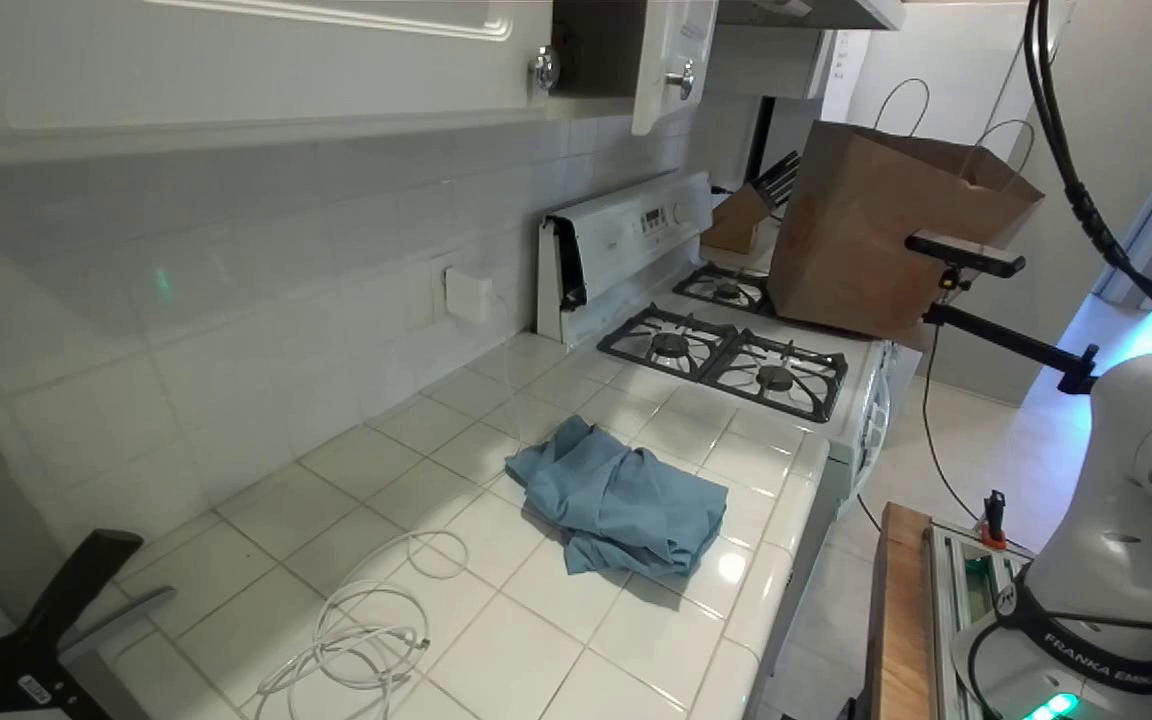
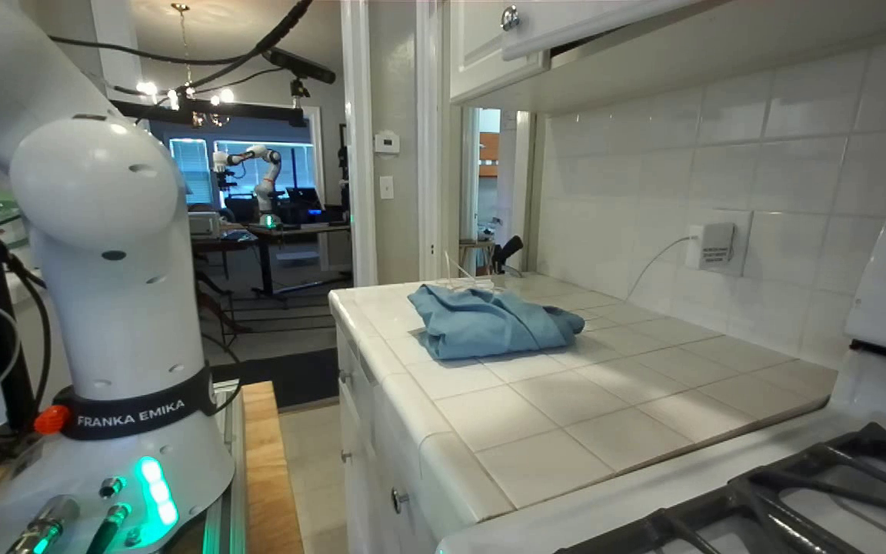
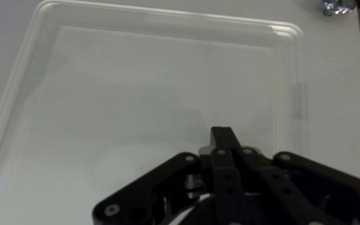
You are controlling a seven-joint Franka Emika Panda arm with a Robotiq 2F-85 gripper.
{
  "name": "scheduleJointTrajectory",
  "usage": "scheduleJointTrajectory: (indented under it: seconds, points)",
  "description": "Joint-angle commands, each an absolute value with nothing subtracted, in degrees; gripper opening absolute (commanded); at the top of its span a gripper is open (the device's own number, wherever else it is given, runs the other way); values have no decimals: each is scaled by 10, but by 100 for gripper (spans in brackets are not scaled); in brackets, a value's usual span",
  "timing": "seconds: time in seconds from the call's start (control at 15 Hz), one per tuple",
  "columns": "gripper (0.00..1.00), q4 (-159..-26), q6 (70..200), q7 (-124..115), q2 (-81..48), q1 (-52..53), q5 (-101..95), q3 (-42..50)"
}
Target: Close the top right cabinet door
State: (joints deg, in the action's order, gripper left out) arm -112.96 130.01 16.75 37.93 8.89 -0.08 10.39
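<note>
The top right cabinet door (image 1: 671,45) is a white panel with a shiny round knob (image 1: 682,80). It stands partly open, with a dark gap beside it. It also shows ajar in an exterior view (image 2: 581,23), cut off by the top edge. In the wrist view the white door panel (image 3: 155,81) fills most of the picture, with a knob (image 3: 338,7) at the top right. My gripper (image 3: 221,128) is shut and empty in front of this panel. I cannot tell whether the tips touch it. The gripper is out of view in both exterior views.
The matching left cabinet door (image 1: 286,80) is beside the gap. A range hood (image 1: 816,12) is beyond the open door. Below are a tiled counter with a blue cloth (image 1: 626,500), a stove (image 1: 726,350) and a paper bag (image 1: 886,230). The robot arm (image 2: 120,254) stands beside the counter.
</note>
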Motion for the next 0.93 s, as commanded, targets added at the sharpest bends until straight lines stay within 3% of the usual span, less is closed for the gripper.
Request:
scheduleJointTrajectory:
  seconds: [0.0, 0.27, 0.73, 0.8, 0.87]
  points:
    - [0, -1103, 1309, 198, 349, 94, 29, 114]
    - [0, -1089, 1294, 208, 335, 86, 34, 111]
    - [0, -1025, 1002, 99, 387, -23, -89, 8]
    - [26, -1012, 958, 87, 393, -36, -101, -3]
    - [27, -1003, 913, 78, 400, -39, -112, -6]
